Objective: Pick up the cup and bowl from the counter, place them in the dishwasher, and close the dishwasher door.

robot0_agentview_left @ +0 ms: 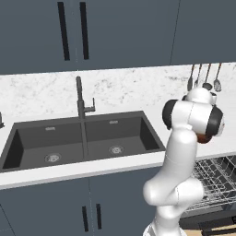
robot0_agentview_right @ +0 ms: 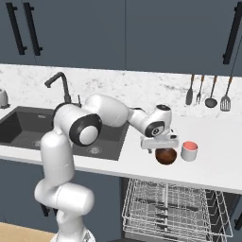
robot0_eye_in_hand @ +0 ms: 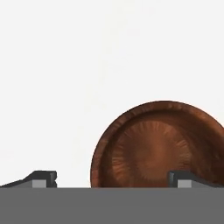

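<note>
Here fingers point(robot0_eye_in_hand: 113, 178) spread wide, holding nothing, just above brown bowl point(robot0_agentview_right: 166, 155), straddling near rim for grasp; cup point(robot0_agentview_right: 189, 151) just beside bowl on tabletop point(robot0_agentview_right: 217, 160); dishwasher point(robot0_agentview_right: 175, 208) rack pulled out below bowl, ready.

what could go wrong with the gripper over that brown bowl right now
1. In the hand view the brown wooden bowl sits off-centre between the open gripper fingertips, one tip over its inside, so closing may clip the rim and tip it.
2. The small grey-white cup with the red inside stands right beside the bowl; a nudge may knock it.
</note>
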